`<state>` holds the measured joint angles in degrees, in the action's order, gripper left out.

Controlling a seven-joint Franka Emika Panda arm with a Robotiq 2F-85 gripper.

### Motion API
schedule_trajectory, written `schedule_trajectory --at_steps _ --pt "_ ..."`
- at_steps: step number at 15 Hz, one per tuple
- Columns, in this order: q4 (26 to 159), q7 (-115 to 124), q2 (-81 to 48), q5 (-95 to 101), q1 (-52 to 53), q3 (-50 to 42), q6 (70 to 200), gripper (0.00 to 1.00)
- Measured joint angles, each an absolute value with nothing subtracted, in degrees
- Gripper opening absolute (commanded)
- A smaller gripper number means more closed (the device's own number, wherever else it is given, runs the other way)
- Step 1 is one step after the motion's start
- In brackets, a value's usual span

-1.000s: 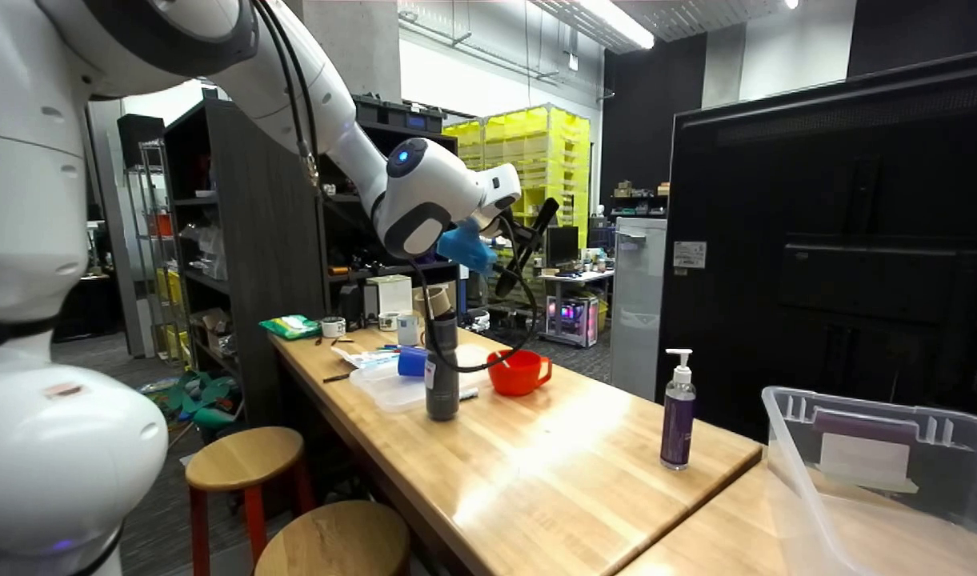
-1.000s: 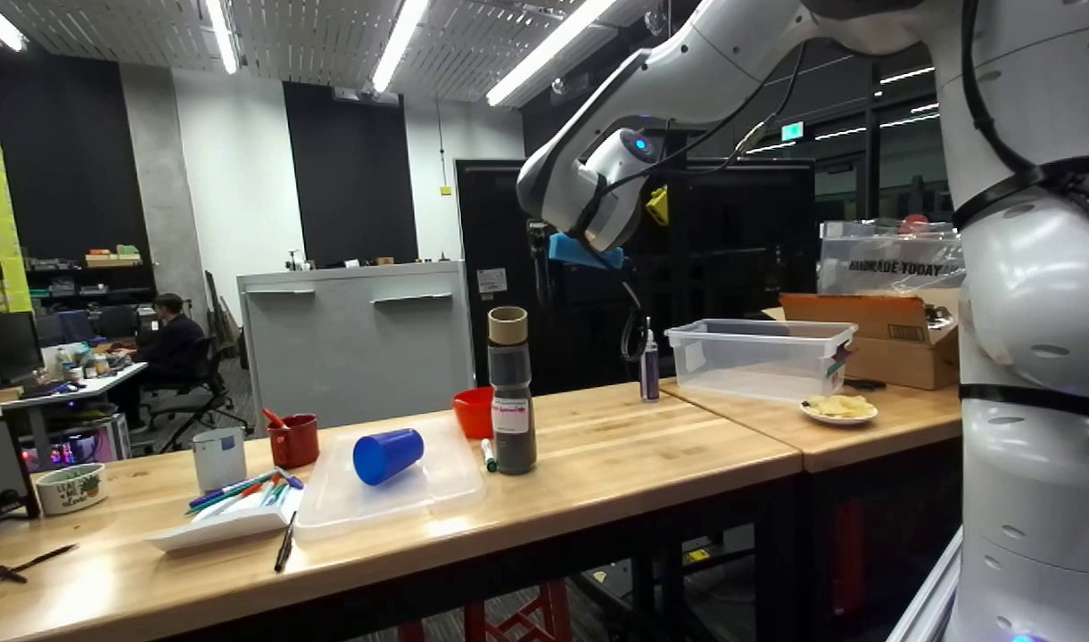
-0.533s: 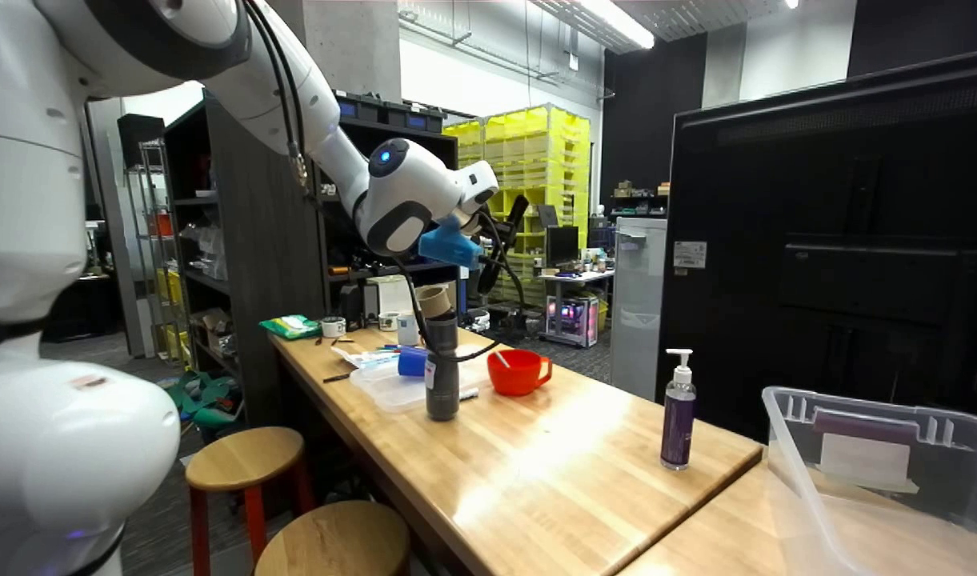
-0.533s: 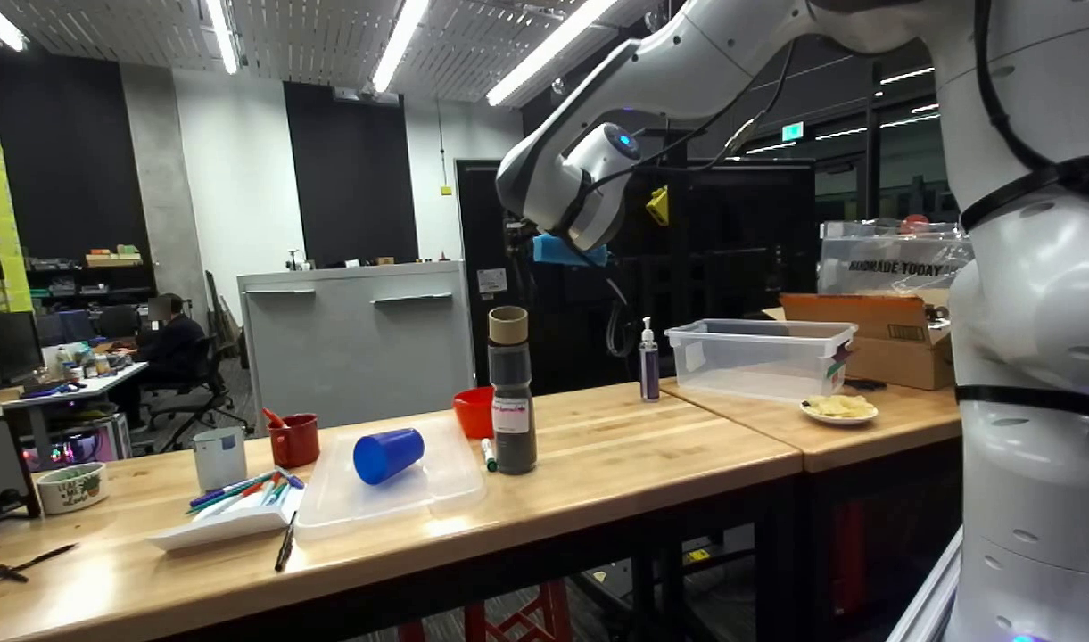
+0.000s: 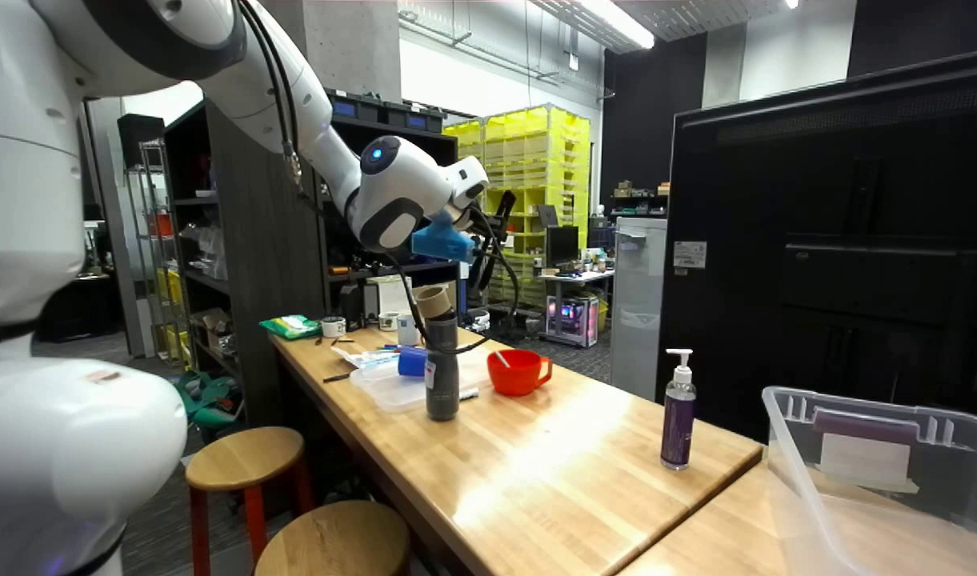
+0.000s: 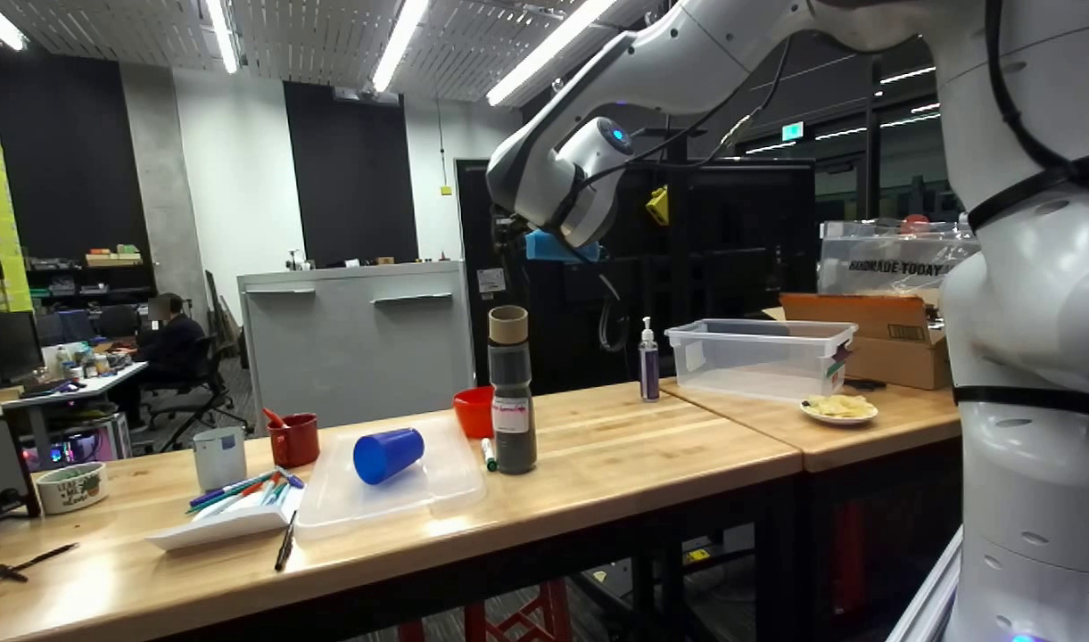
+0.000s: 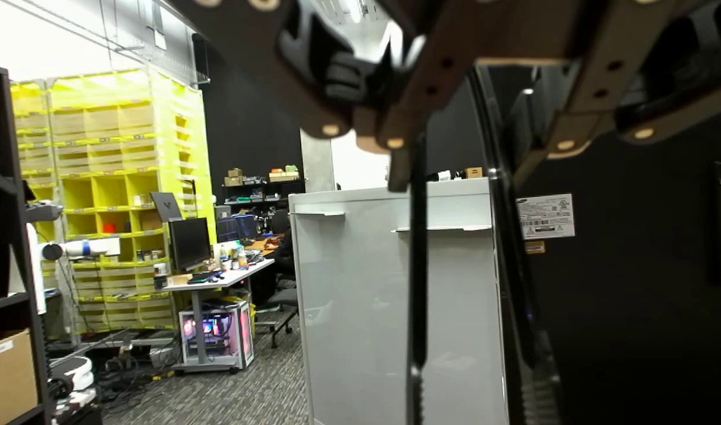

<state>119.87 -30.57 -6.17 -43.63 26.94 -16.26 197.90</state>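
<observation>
In the wrist view my gripper [image 7: 459, 171] comes in from the top, its fingers closed about a long, thin black tool that looks like tongs [image 7: 418, 283]. Two dark arms run down from between the fingers to ridged ends, with a gap between them. In both exterior views the gripper [image 5: 490, 232] hangs in the air, well above table height, with a blue piece [image 5: 442, 240] at the wrist. Below it stand a dark grey bottle [image 6: 513, 437] topped by a cardboard ring [image 6: 508, 325] and a red cup [image 5: 516, 373]. The tool's outline blends into the dark gripper there.
A blue cup [image 6: 388, 456] lies on a clear lid [image 6: 330, 513]; a tray [image 6: 187, 539] of pens sits beside it. Towards the table's other end are a pump bottle [image 5: 678, 424], a clear bin [image 6: 758, 366] and a plate [image 6: 812, 415] of chips. Stools [image 5: 244, 458] stand alongside.
The arm and gripper have shifted leftward in both exterior views, with the hanging cable following. The things on the table have not moved.
</observation>
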Motion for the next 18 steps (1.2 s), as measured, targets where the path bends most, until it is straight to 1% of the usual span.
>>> schedule_trajectory --at_steps 1,2,3,5,6,7,8,15,18 --pt "119.82 -30.74 -6.17 -43.62 27.49 -16.63 197.90 0.42" --pt "119.78 -30.94 -6.17 -43.60 28.02 -16.99 197.90 0.41" --pt "119.76 -31.03 -6.14 -43.49 28.51 -17.26 197.92 0.42" --pt "119.76 -31.14 -5.88 -43.24 29.51 -17.73 197.93 0.40" --pt "119.76 -31.19 -5.67 -43.17 29.96 -17.86 197.93 0.37" --pt "119.76 -31.22 -5.41 -43.08 30.39 -18.00 197.94 0.37" --pt "119.80 -31.23 -5.04 -42.94 30.82 -18.14 197.95 0.35" --pt "120.93 -31.24 -1.03 -40.64 32.17 -18.31 197.94 0.38" --pt "122.54 -31.24 0.86 -39.92 32.16 -18.29 197.94 0.37"
